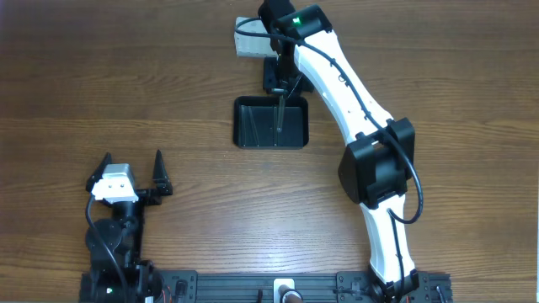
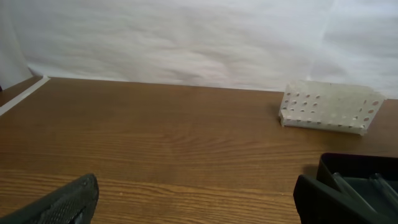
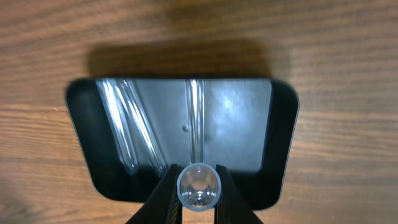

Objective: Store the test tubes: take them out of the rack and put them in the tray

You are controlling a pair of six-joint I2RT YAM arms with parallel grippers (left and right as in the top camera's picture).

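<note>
Clamped test tube (image 3: 198,185) hangs over tray (image 3: 283,149); left wrist view shows rack (image 2: 328,107)

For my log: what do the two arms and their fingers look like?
The right arm has white shells, black joints, a green light near the wrist and a black cable looping along it. The left arm is all black, with a white block at the wrist. Both have black, tapered fingers.
</note>
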